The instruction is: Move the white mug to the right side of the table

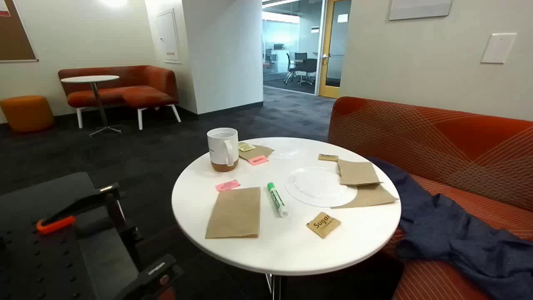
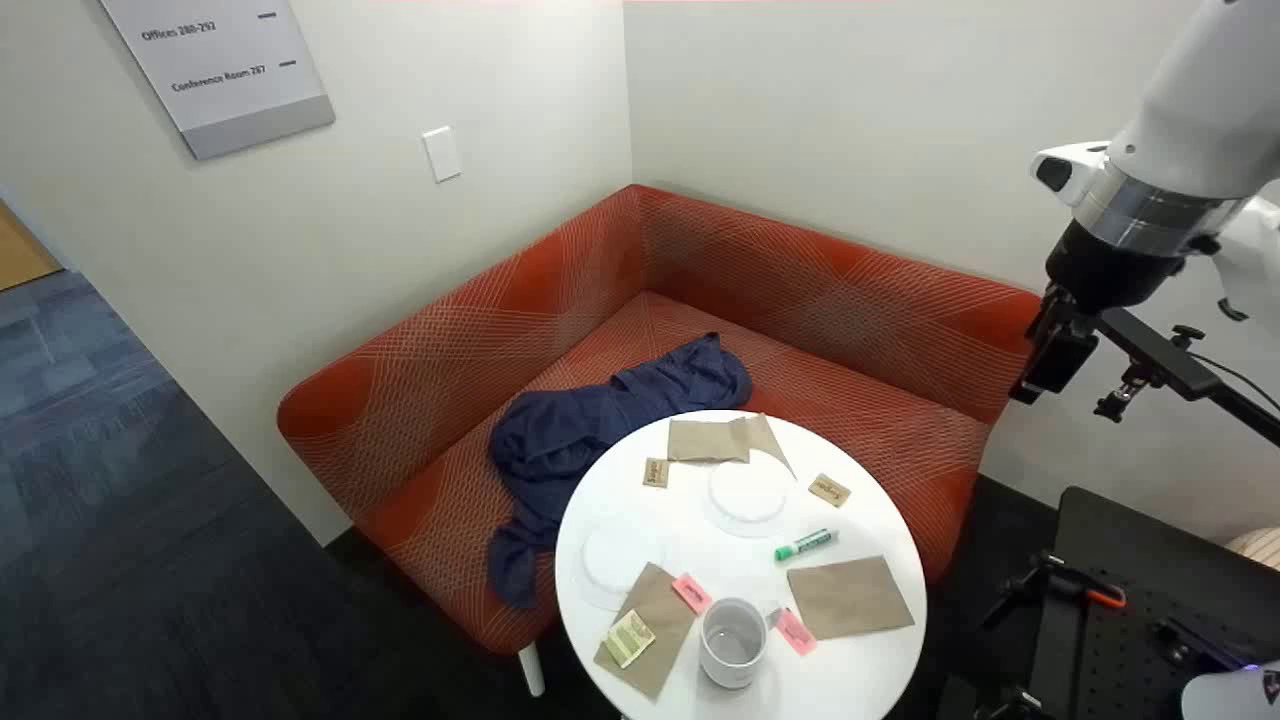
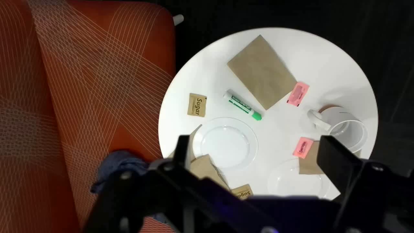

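While my gripper (image 3: 254,145) hangs high, well apart from everything on the table (image 3: 275,123), its jaws stand wide and nothing sits between them. Out below, first a sugar packet (image 3: 196,105), lying flat; then a marker (image 3: 242,105) on its side, which could roll if I come in low and brush it. Now a plate (image 3: 225,144), thin and light by my guess: carry the load too low and it skids along, or ends up underneath.

On to the mug (image 3: 333,118)! Upright, out near the table's edge, handle turned inward, ungripped, so I judge the lift is not yet begun. Here's the danger: if one jaw comes down off-line and nudges outward, over it goes, down to the floor (image 1: 141,154). Land a jaw on the handle instead and the mug could tip. Whether there's drink inside I can't tell; if there is, a hasty lift slops it. A pink packet (image 3: 303,147) lies near, and could snag under a dragged base. And whose right? At right in the wrist view, yet in an exterior view the mug (image 1: 217,150) stands at left; misread the side and it lands in the wrong spot. Away across the room, a sofa (image 1: 141,93): no bother, I'd say.
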Available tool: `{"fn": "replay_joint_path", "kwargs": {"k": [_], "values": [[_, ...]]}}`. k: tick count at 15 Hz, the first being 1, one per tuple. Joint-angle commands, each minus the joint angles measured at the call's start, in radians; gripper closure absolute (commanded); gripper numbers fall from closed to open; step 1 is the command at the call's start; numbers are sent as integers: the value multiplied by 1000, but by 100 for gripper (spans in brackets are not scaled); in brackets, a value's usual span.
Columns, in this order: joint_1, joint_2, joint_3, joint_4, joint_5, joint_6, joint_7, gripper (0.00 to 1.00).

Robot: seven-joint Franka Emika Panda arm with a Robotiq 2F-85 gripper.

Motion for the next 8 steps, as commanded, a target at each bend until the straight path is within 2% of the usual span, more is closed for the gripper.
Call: {"fn": "replay_joint_path", "kwargs": {"k": [1, 8], "values": [[2, 0, -1, 2, -1, -3, 1, 0], [2, 14, 2, 4, -7, 21, 4, 0]]}}
